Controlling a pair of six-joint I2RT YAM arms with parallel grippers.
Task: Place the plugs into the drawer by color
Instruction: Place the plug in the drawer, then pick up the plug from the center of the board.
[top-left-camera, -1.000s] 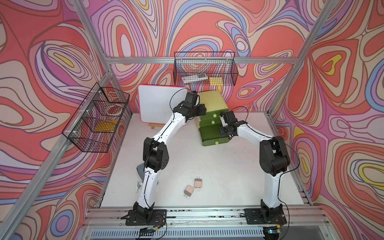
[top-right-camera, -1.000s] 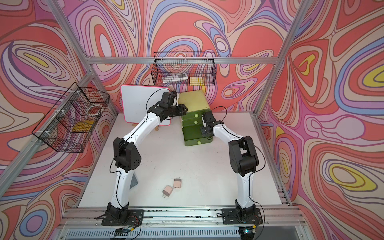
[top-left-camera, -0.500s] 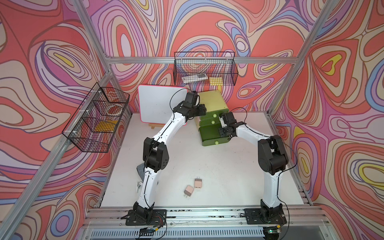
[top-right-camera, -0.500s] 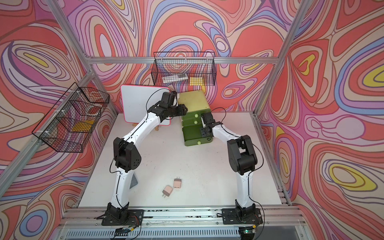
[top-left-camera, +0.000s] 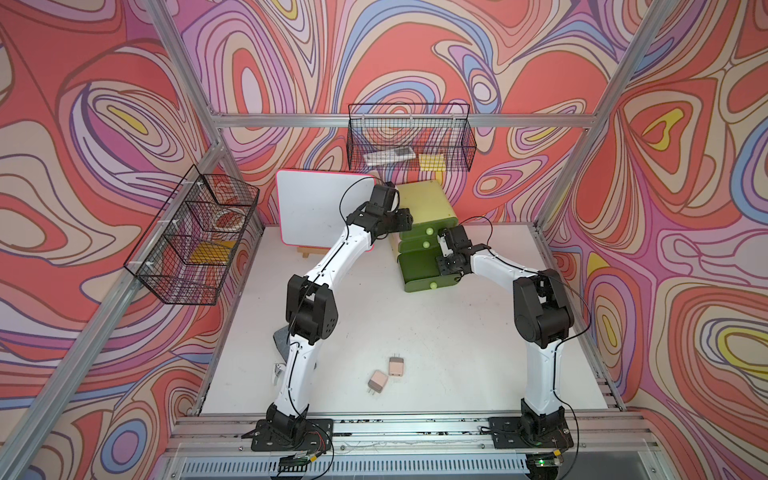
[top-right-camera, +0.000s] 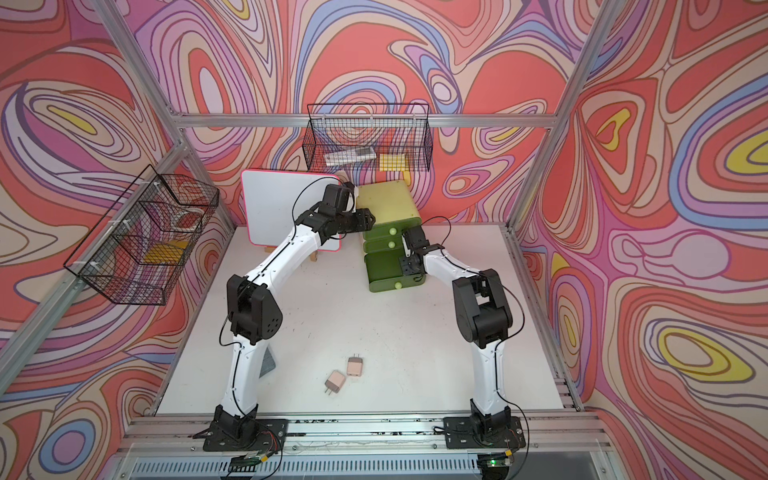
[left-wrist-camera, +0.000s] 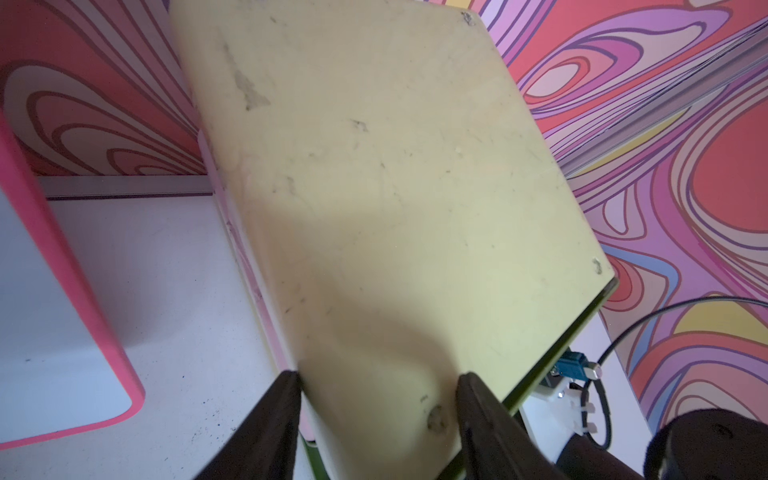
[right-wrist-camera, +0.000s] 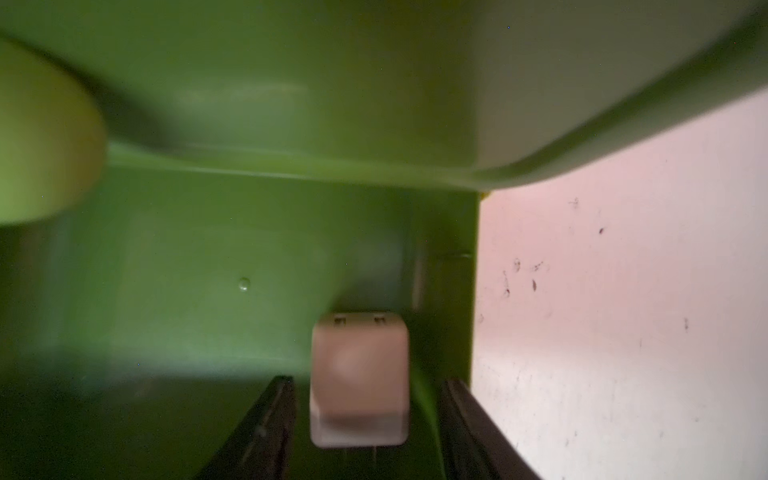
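Right gripper (right-wrist-camera: 368, 381) gapes around a pink plug (right-wrist-camera: 359, 374), untouched by it, in the bottom drawer (right-wrist-camera: 208, 291). Left gripper (left-wrist-camera: 376, 376), jaws apart, rests on the chest (left-wrist-camera: 374, 187). Plugs seem light, hard, slick: pinch flat sides.

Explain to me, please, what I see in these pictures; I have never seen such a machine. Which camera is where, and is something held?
These are two robot arms, left arm and right arm, mounted at the front of a white table. Two pictures come from a camera pair high above, two from a camera on each wrist. On the table stands a chest with its bottom drawer pulled out; a pink plug and a second pink plug lie near the front. The right claw is open: a third pink plug sits in the drawer between its fingers, untouched. The left claw straddles the chest's corner; whether it grips, I cannot tell.
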